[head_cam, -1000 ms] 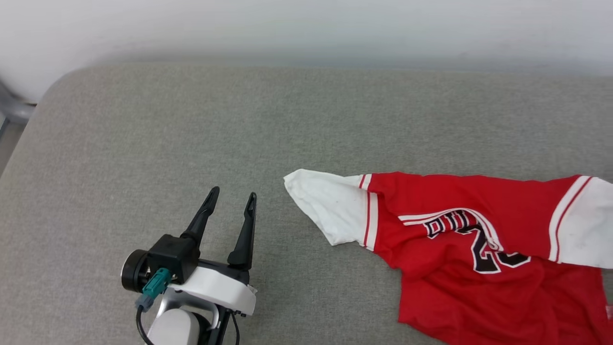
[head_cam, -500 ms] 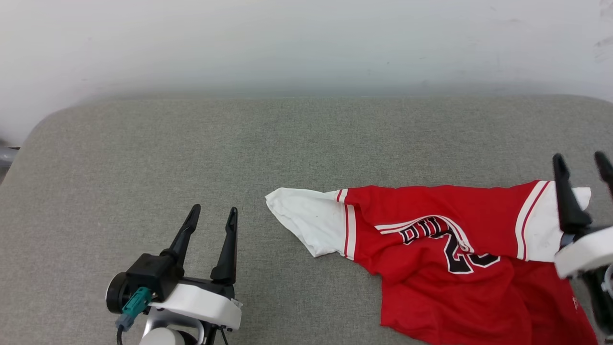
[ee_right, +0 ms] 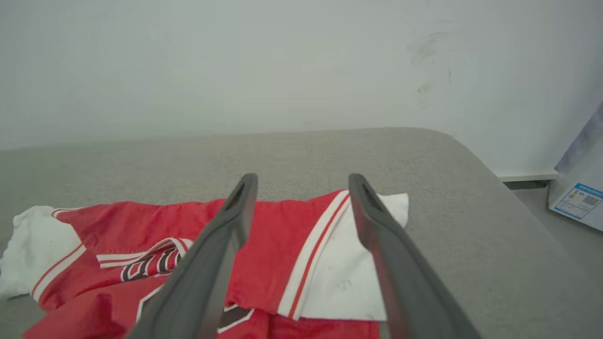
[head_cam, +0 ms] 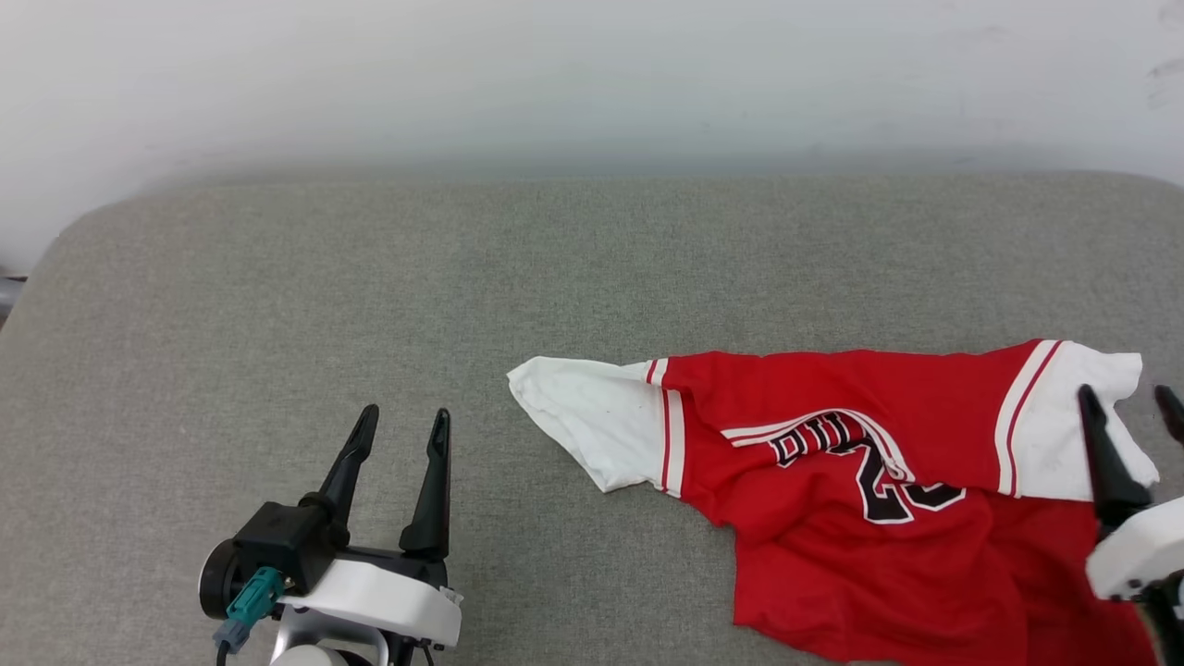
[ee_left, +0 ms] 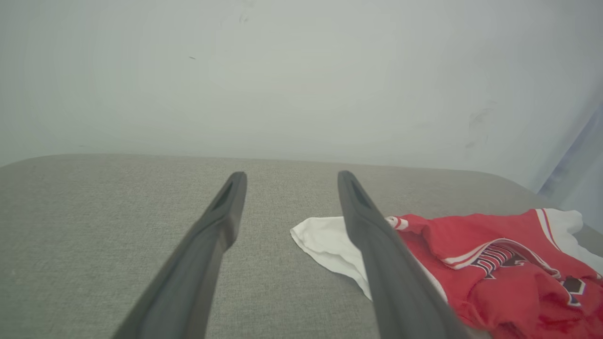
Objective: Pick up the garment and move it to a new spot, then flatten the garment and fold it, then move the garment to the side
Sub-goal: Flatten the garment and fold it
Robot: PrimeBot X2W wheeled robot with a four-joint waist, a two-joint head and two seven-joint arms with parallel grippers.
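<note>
The red garment (head_cam: 832, 499) with white sleeves and black lettering lies crumpled on the grey cushion (head_cam: 462, 277), toward the right; it also shows in the left wrist view (ee_left: 494, 263) and the right wrist view (ee_right: 282, 240). My left gripper (head_cam: 400, 424) stands open over bare cushion, left of the garment's white sleeve (head_cam: 583, 416) and apart from it. My right gripper (head_cam: 1130, 400) is open at the right edge, above the other white sleeve (ee_right: 344, 268), holding nothing.
A pale wall (head_cam: 592, 83) rises behind the cushion. The cushion's rounded right corner (ee_right: 452, 141) drops to a floor with a white box (ee_right: 579, 197). A grey metal part (head_cam: 7, 291) shows at the far left edge.
The head camera has shifted, bringing the right gripper into view. Since half a second ago the right gripper has dropped lower in the picture, over the right sleeve. The left gripper stays open.
</note>
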